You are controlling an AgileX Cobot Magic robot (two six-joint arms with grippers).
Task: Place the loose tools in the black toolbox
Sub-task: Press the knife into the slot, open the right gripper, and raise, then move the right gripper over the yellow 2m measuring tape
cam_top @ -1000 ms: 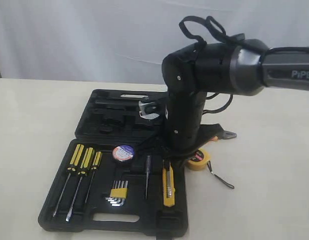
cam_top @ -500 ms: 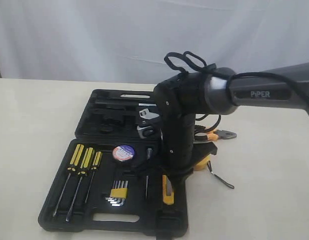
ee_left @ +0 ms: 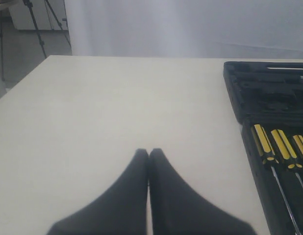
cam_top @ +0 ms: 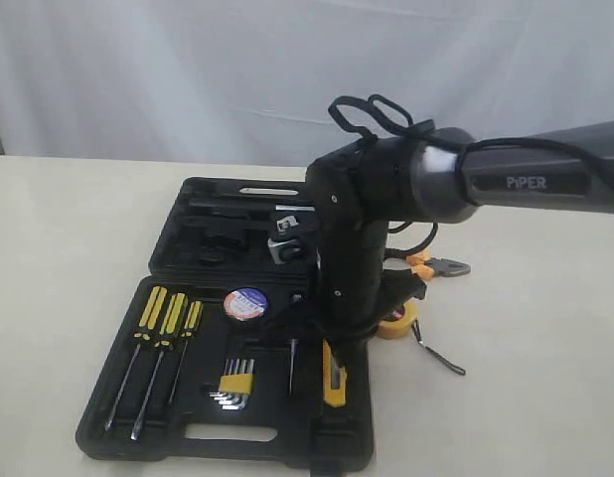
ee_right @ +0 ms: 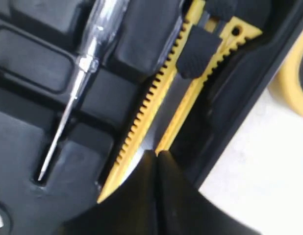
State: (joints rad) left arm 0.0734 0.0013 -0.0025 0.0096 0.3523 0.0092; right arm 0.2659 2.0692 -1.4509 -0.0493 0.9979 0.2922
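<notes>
White curtain (cam_top: 188, 79) hangs behind a pale desk (cam_top: 69, 229). A black toolbox (cam_top: 287, 442) lies open on it, one half toward the desk's near edge and the hinged half behind.

In the near half sit yellow-handled screwdrivers (cam_top: 168, 318), a clip of hex keys (cam_top: 235, 383) and a black tape roll (cam_top: 245, 303) with a white and blue label. A yellow and black utility knife (cam_top: 334, 383) lies in a long recess along that half's right edge. The round yellow tape measure (cam_top: 396, 320) rests on the bare desk just beside the toolbox's right edge. The orange-handled pliers (cam_top: 436, 266) lie on the desk a little farther back, partly hidden behind the arm.

The right arm (cam_top: 357, 248) reaches down over the toolbox's right side. The right pincer (ee_right: 156, 152) is pressed together and pinches nothing. Its tips sit over the knife's pointed end, apparently touching it, though contact cannot be confirmed. The step in hand looks like seating the knife in its recess.

The next move probably calls for lifting clear, spreading the pincer and shifting over the right edge to the tape measure or pliers. The measure's thin cord and the pliers' tucked position may make the approach awkward.

The left pincer (ee_left: 148, 152) is also pressed together and empty, over bare desk off the toolbox's left edge.
</notes>
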